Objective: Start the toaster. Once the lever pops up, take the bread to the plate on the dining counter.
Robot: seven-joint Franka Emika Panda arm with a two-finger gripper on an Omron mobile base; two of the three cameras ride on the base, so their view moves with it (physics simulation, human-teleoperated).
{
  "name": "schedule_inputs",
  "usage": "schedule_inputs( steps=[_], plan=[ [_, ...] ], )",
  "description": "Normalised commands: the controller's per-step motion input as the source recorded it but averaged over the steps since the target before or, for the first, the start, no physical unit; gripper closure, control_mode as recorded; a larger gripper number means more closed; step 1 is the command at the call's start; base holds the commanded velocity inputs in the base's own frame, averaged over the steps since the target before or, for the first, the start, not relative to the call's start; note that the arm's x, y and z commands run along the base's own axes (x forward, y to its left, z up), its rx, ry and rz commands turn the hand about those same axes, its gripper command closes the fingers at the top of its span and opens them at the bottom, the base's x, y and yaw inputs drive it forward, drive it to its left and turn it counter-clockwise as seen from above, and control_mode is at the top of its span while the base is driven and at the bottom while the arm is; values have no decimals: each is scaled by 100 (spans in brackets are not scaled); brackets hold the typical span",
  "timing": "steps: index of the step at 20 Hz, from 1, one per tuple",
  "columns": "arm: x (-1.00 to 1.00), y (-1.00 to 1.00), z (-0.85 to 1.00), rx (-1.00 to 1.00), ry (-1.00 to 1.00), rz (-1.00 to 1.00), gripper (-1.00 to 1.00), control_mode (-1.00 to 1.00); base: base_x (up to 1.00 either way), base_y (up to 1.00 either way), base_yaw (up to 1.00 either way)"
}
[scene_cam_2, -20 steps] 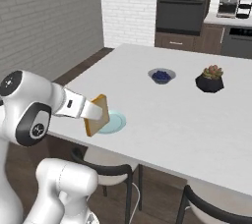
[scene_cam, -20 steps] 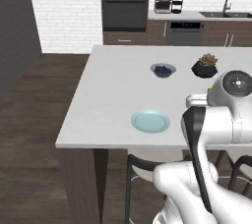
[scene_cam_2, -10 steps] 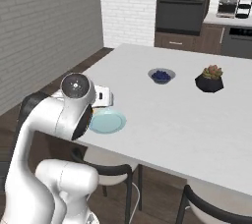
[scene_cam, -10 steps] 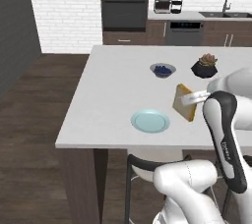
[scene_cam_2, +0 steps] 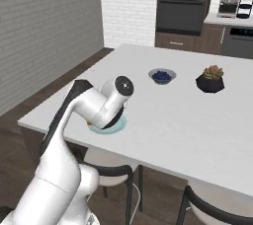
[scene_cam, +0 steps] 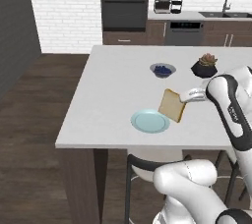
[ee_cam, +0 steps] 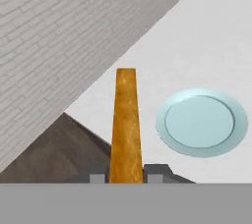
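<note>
Your plate (scene_cam: pixel 150 121) sits near the front edge of the dining counter (scene_cam: pixel 113 90), in the same spot as half a second ago. Just to its right the bread (scene_cam: pixel 172 105) now hangs tilted in the air above the counter, its lower corner close over the plate's right rim; earlier it stood further right and further back. Your claw (scene_cam: pixel 186 96) pinches the slice by its right edge, fingers narrowed on it, and has swung left toward the plate. In the hand view the bread (ee_cam: pixel 126 125) appears edge-on between the fingertips, with the plate (ee_cam: pixel 201 122) beside it. Behind, the bowl of blueberries (scene_cam: pixel 162 70) and the potted plant (scene_cam: pixel 204 66) stand unmoved.
</note>
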Motion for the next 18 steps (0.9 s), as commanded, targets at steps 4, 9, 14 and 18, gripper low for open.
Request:
schedule_inputs(
  steps=[4, 9, 14, 18],
  plan=[
    [55, 12, -33, 2, 20, 0, 100, -100, 0, 0, 0],
    [48, 21, -57, 0, 6, 0, 100, -100, 0, 0, 0],
    [38, 5, -66, 0, 0, 0, 100, -100, 0, 0, 0],
    [64, 3, -42, 0, 0, 1, 100, -100, 0, 0, 0]
  ],
)
